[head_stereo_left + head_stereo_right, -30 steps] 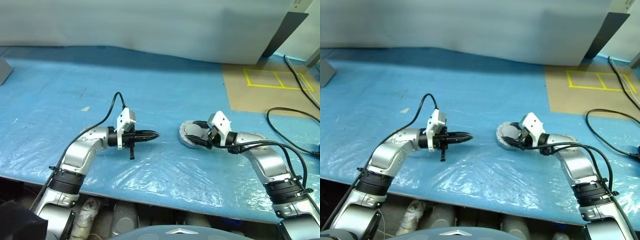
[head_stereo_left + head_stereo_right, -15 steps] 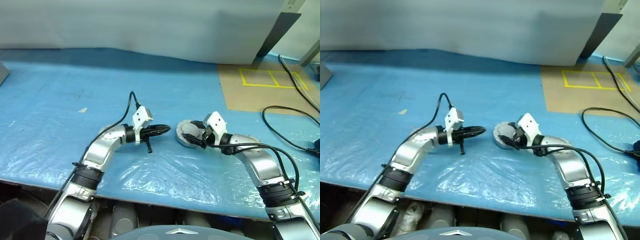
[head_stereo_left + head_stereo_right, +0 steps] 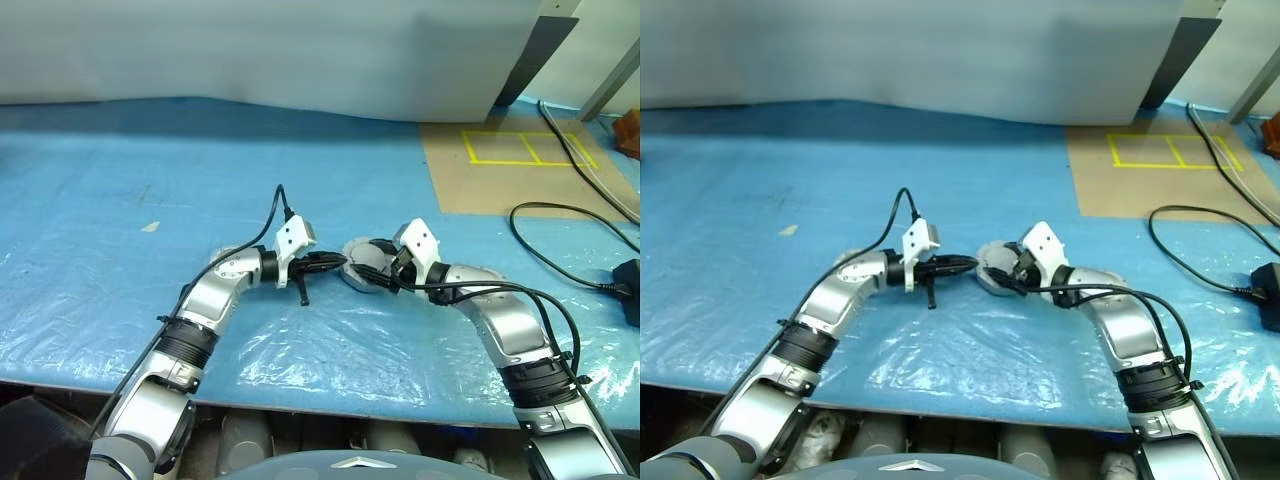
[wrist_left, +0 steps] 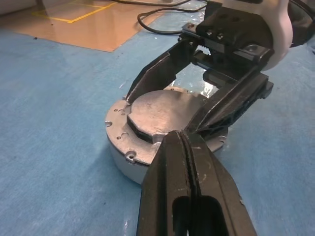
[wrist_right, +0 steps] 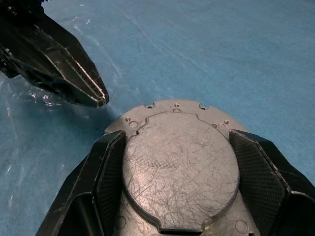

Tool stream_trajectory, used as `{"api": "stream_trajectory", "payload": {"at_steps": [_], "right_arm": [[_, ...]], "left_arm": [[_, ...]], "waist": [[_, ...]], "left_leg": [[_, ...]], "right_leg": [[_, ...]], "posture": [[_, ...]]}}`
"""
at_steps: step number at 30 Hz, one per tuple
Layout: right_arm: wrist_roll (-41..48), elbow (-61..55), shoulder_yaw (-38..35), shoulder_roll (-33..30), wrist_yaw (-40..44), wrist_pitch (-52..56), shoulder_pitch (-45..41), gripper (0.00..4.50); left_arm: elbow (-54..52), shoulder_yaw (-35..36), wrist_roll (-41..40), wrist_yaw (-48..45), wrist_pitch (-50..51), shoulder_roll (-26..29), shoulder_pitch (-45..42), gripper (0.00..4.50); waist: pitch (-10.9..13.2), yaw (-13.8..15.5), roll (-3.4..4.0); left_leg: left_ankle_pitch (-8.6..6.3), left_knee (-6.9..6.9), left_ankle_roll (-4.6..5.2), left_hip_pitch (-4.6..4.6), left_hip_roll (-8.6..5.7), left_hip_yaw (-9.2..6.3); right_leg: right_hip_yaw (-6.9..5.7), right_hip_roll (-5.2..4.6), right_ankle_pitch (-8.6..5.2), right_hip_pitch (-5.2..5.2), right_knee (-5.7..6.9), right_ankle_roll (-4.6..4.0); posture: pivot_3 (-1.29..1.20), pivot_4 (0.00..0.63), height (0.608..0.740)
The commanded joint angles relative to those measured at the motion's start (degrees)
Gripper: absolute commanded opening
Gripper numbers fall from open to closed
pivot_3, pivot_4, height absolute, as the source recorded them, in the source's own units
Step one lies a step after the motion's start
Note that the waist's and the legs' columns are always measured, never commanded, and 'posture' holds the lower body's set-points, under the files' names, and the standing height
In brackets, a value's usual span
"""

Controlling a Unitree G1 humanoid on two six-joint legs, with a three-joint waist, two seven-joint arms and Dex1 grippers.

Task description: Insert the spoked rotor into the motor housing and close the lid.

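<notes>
The right gripper has its two black fingers spread wide and pressed against opposite sides of the raised round centre of the motor housing, which sits on the blue plastic sheet near the middle of the table. That looks like a bracing hold, pinning the housing down so it can't skid on the slick plastic. The part facing up is plain scratched grey metal, so either the lid is already down or the housing is upside down, I can't tell which. No copper windings show from here, and I can't place the spoked rotor. The left gripper is clamped fully shut with nothing between its fingers, its tip just beside the housing's rim, poised, I'd guess, to prod or nudge rather than pick up.
</notes>
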Motion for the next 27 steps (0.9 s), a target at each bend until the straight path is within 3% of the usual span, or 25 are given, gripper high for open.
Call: {"api": "stream_trajectory", "payload": {"at_steps": [1, 11, 27], "right_arm": [[-0.4, 2.7, 3.3, 0.9, 1.4, 2.2, 1.2, 2.98], [-5.1, 2.1, 6.6, -1.8, 2.5, -1.8, 6.3, 2.98], [-4.5, 2.6, 4.8, 0.0, 0.8, -1.8, 5.8, 2.98]], "left_arm": [[2.1, -1.6, 2.7, 0.9, -3.8, -0.9, -0.5, 0.00], [15.8, -0.2, 6.1, 4.8, -12.2, -4.1, -4.2, 0.00], [16.3, -2.0, 6.9, -0.2, -14.1, -3.6, -3.4, 0.00]], "waist": [[0.0, -0.1, 0.00], [-0.1, 0.7, 0.00], [-0.3, 0.7, -0.02]], "left_leg": [[0.00, 0.00, 0.00, 0.01, 0.00, 0.00], [-0.01, 0.04, 0.03, 0.33, 0.01, 0.00], [-0.03, -0.05, 0.03, 0.37, 0.03, -0.01]], "right_leg": [[0.00, 0.00, 0.00, 0.01, 0.01, 0.00], [0.01, -0.11, 0.02, 0.39, -0.01, -0.03], [-0.02, -0.10, -0.02, 0.41, -0.06, -0.05]], "posture": [[0.00, 0.150, 0.740], [0.00, 0.150, 0.740], [0.00, 0.150, 0.740]]}}
